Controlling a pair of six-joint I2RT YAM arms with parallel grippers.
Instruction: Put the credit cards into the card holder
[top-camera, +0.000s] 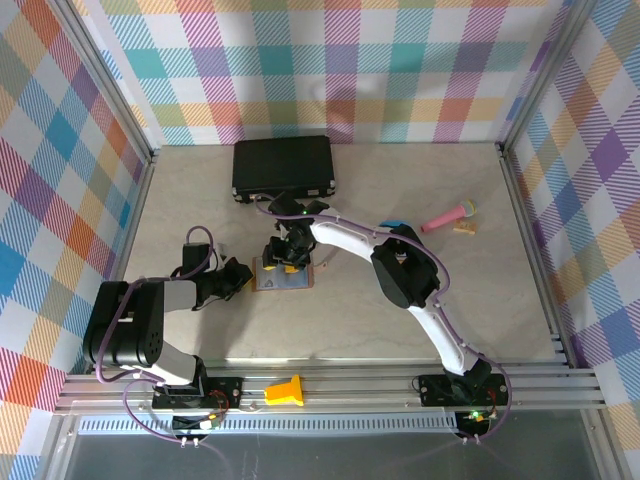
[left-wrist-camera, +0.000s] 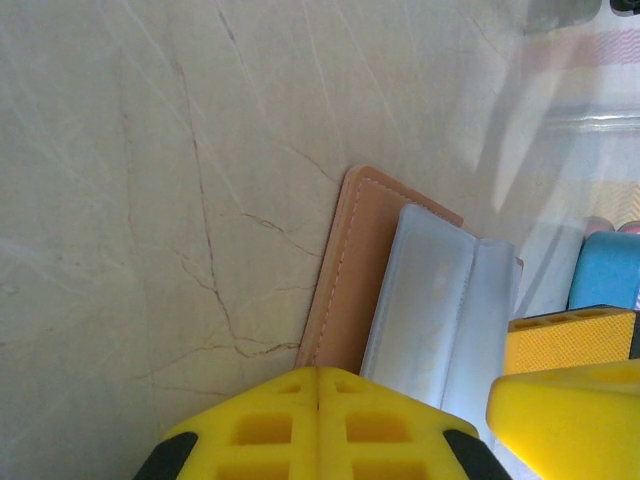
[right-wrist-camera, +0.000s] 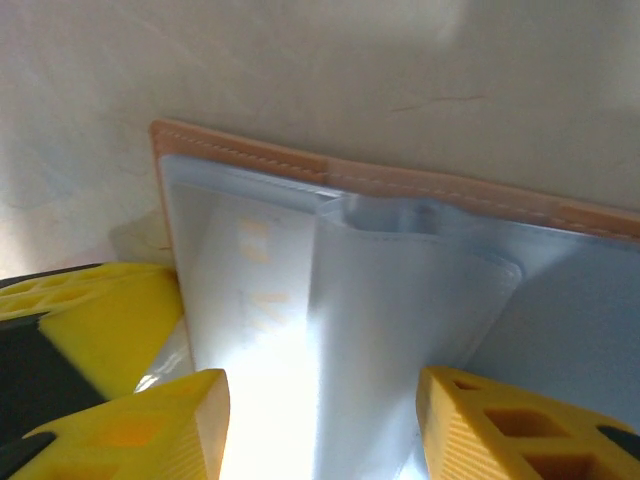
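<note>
The card holder (top-camera: 296, 281) lies open mid-table, salmon leather (left-wrist-camera: 350, 270) outside and bluish-grey pockets (left-wrist-camera: 440, 300) inside. My left gripper (top-camera: 245, 277) is shut, with nothing between its fingers. Its tip (left-wrist-camera: 318, 372) sits at the holder's left edge. My right gripper (top-camera: 288, 258) hangs just over the holder (right-wrist-camera: 400, 185), its fingers half apart (right-wrist-camera: 320, 420). Only the holder's pale grey pocket shows in the gap between them. Glare whitens part of the pocket.
A large black case (top-camera: 283, 165) lies at the back. A blue tray (top-camera: 395, 224) peeks from behind the right arm, also seen as a blue tray (left-wrist-camera: 605, 270). A pink toy microphone (top-camera: 448, 216) lies to the right. A yellow block (top-camera: 285, 390) sits on the near rail.
</note>
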